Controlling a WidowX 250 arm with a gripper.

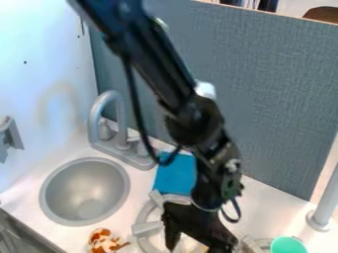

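Currently, I am hanging my gripper [198, 230], fingers spread, over the round grey metal burner [147, 229]. Beside that burner, a mottled white-and-orange-brown toy [104, 242] is lying, probably light but irregular, its broad body offering surer hold than its thin end.

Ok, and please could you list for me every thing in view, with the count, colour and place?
Sink basin: one, grey, left
Faucet: one, grey, behind basin
Wall fitting: one, grey, left edge
Flat square item: one, blue, behind gripper
Round item with handle-like parts: one, grey, partly hidden by gripper
Spotted item: one, white and orange-brown, bottom left
Cup: one, green, bottom right
Pole: one, grey, right
Panel: one, grey-blue, back
Counter: one, white
Robot arm: one, black, from top
Gripper: one, black, bottom centre
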